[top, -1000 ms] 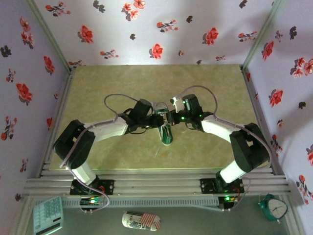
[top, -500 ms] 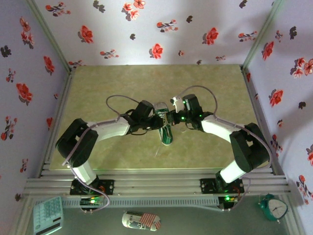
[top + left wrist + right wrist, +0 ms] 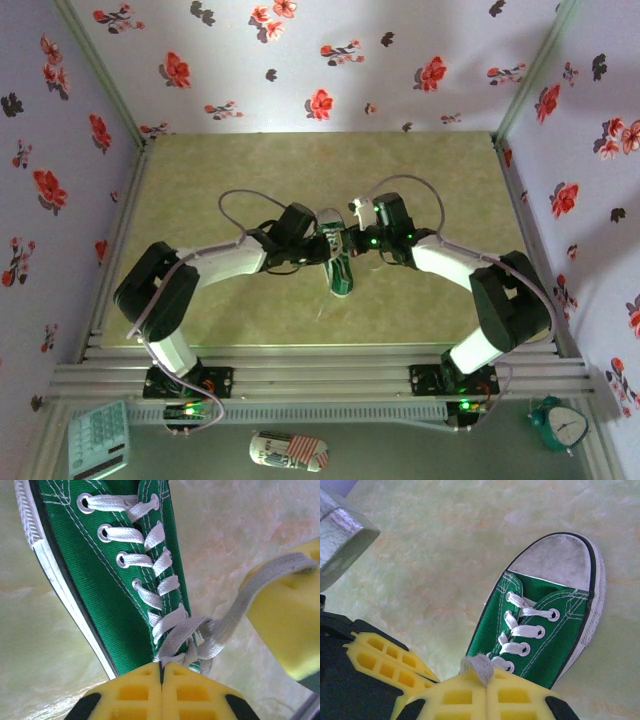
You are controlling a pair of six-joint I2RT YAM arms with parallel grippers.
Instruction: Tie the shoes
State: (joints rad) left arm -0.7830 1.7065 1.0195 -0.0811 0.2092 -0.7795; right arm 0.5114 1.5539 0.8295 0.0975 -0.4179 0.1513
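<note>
**One green sneaker, a lace pinched on each side**

A single small low-top sneaker (image 3: 340, 264) lies near the middle of the pale green table (image 3: 230, 180), between the two grippers. Its canvas is bright green with white stitching. The sole and scuffed toe cap are white rubber, edged with a dark line. Flat white laces (image 3: 164, 586) cross the tongue through metal eyelets, and their loose strands bunch near the collar.

The left gripper (image 3: 161, 668) is clamped on the laces, with strands running into the seam of its closed yellow fingers (image 3: 135, 692). The right gripper (image 3: 487, 682) is also closed, and a frayed lace end pokes out between its fingers.

Along the near edge, off the table, sit one calculator (image 3: 98, 440) at left, one striped patterned oblong thing (image 3: 288, 450) in the middle, and one teal clock (image 3: 560, 425) at right.
</note>
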